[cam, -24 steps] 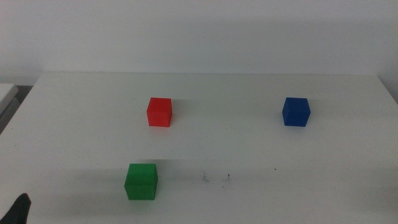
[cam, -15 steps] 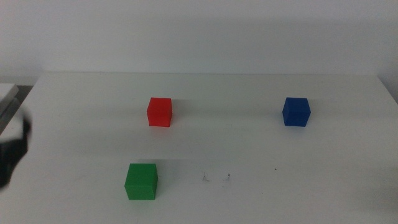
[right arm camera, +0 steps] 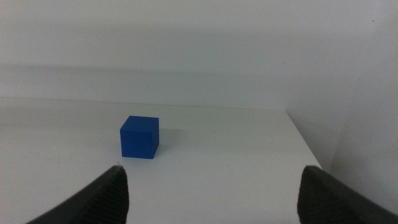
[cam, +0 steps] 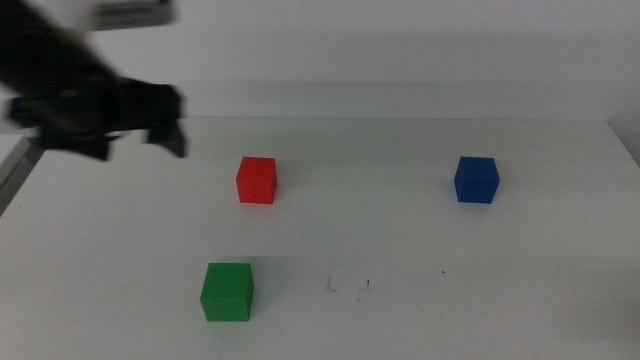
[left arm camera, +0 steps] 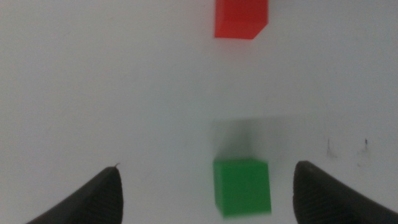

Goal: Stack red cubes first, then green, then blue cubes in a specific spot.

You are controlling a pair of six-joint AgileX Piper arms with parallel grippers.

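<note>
The red cube [cam: 256,181] sits on the white table left of centre; it also shows in the left wrist view [left arm camera: 241,18]. The green cube [cam: 227,292] sits near the front left and shows between the jaws in the left wrist view [left arm camera: 242,187]. The blue cube [cam: 476,180] sits at the right and shows in the right wrist view [right arm camera: 139,137]. The spot with faint dark specks [cam: 347,285] lies right of the green cube. My left gripper [cam: 168,122] is blurred, high at the far left, left of the red cube, open and empty [left arm camera: 206,167]. My right gripper [right arm camera: 212,169] is open, facing the blue cube from a distance, out of the middle view.
The table's far edge [cam: 340,119] meets a white wall. Its right edge [cam: 622,143] runs well beyond the blue cube. A grey strip [cam: 14,168] lies past the left edge.
My left arm has risen from the bottom left corner up the left side to the upper left, toward the red cube. The cubes have not moved.
</note>
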